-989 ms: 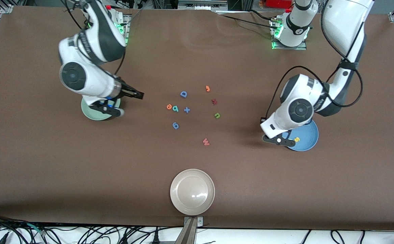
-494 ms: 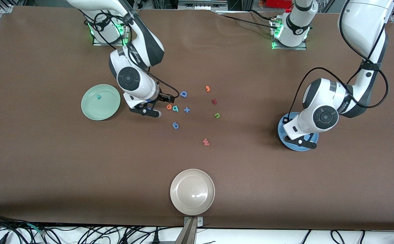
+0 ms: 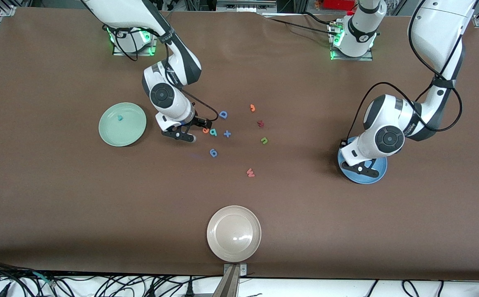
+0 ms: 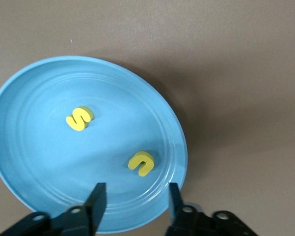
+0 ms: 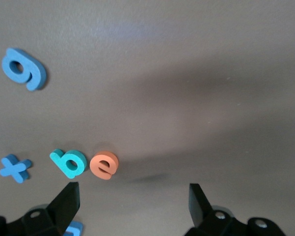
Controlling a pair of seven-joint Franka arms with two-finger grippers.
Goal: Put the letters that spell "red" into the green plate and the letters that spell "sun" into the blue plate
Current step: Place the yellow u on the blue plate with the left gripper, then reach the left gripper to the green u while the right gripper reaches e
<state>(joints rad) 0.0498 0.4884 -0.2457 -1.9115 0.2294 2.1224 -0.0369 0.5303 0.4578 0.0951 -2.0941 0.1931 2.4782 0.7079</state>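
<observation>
Since a second ago, the right arm has swung from over the green plate [image 3: 122, 124] toward the letter cluster, and the left arm has shifted over the blue plate [image 3: 377, 175].

Nearest the front camera lies the beige plate [image 3: 233, 233] on the table [image 3: 58, 198]. Farther up, the left gripper [image 4: 134, 201] hangs over the blue plate, its fingers parted and empty; the yellow "s" [image 4: 78, 118] and yellow "u" [image 4: 141, 163] lie in that plate. The green "n" [image 3: 264, 140] sits on the table mid-cluster. The right gripper [image 5: 132, 201] hovers spread wide, just beside the orange "e" [image 5: 104, 165] and teal letter. The teal "r" [image 3: 120, 118] rests in the green plate.
</observation>
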